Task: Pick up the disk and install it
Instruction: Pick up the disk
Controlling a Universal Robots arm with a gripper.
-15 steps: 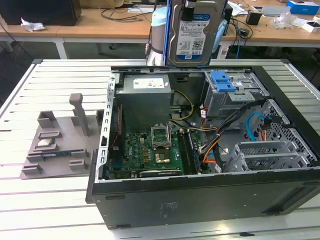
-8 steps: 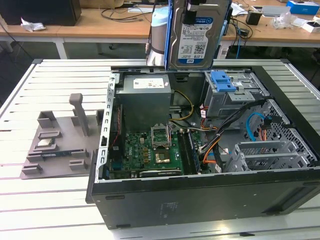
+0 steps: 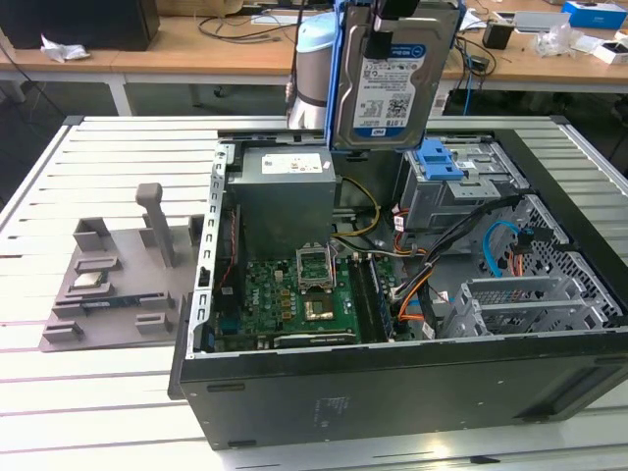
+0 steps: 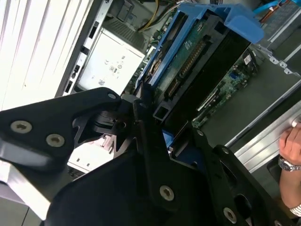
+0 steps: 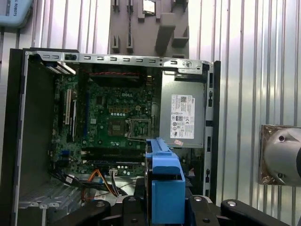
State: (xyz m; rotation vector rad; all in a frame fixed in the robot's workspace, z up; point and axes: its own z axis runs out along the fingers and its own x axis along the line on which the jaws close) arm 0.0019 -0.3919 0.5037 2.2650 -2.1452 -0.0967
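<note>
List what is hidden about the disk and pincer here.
- Exterior view: the pincer is cut off by the top edge above the disk.
- First wrist view: the disk is edge-on, its broad faces unseen.
- Second wrist view: a hand, cut by the frame edge.

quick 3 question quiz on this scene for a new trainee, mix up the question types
1. True or false: the gripper holds the disk up over the open computer case.
2. The grey stand sits where, relative to the case? A: on the exterior view's left of it. B: on the exterior view's right of it. C: inside it.
3. Fill in the colour: the bracket framing the disk is ___.

Key: 1 true; 2 A; 3 blue.
</note>
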